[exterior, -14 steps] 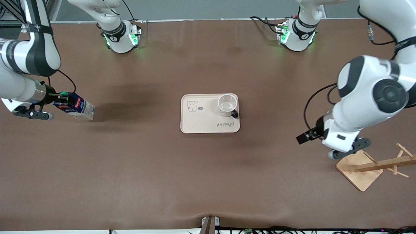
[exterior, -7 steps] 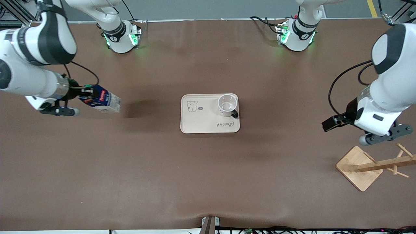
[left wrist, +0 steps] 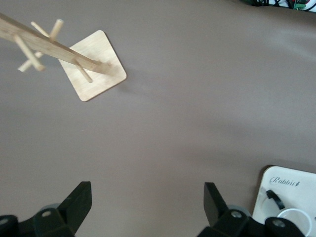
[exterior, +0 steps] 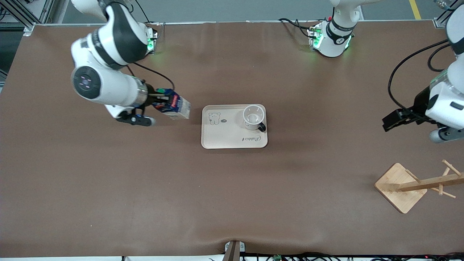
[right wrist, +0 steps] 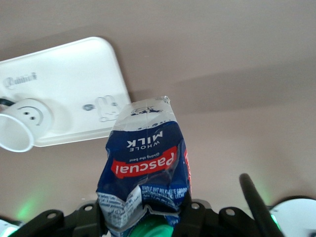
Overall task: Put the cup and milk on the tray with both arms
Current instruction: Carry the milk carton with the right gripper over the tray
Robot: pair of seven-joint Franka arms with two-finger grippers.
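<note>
Status: roughly half done, judging by how things lie.

- Small white mug with a black smiley face and black handle (exterior: 253,117) is sitting upright on the cream rectangular tray with rounded corners (exterior: 224,136), in the tray's corner toward the left arm's end, about 2 o'clock from the tray's centre in the front view. Cup part looks complete.
- Small dark blue milk carton with a green round cap and red-and-white label (exterior: 173,106) is not on the tray yet. Right end effector (exterior: 160,98) is clenching it at the cap end, carrying it tilted, pale bottom pointing toward the tray. It is hanging over the brown worktop (exterior: 232,195) just beside the tray's edge toward the right arm's end, roughly 9 to 10 o'clock from the tray's centre. Right wrist view confirms it: carton in the grip, bear-drawing corner of the tray just past the carton's bottom.
- Left end effector (exterior: 395,120) is released, fingers spread wide and holding nothing, hovering over bare worktop at 3 o'clock from the tray, well apart from it. That arm is moving away from the tray.
- Wooden peg rack on a square wooden base (exterior: 400,192) is standing upright near the left arm's end; not part of the job.

Left to do: get the carton over the free bear-side half of the tray, bring it upright, set it down, let go. The tilt is the thing to watch; I'd expect it to tip if released as it is.
</note>
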